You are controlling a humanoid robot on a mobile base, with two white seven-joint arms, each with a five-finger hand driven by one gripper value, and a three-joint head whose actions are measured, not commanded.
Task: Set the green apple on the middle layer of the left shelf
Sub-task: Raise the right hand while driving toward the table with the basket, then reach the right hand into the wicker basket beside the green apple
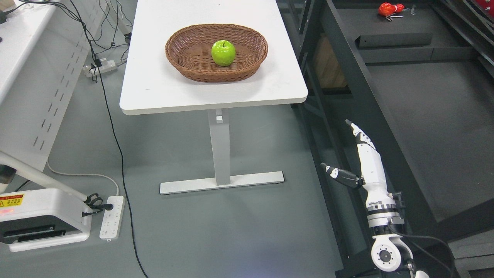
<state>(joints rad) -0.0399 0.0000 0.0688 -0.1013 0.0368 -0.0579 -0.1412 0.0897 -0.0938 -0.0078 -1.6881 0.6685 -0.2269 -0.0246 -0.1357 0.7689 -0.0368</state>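
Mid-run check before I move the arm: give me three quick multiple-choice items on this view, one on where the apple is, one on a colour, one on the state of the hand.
1. Where is the green apple?
A. In the wicker basket on the white table
B. On the floor beside the table leg
C. In the robot's hand

2. What colour is the small object on the dark shelf surface at the upper right?
A. Blue
B. Red
C. Yellow

3. How is the right hand?
A. Closed around the apple
B. Curled into a fist
C. Open, fingers extended, holding nothing

Answers: 1 A, the apple sits inside the basket, near its middle. 2 B, that object is bright red. 3 C, the hand hangs low at the lower right, well away from the table, thumb spread out.
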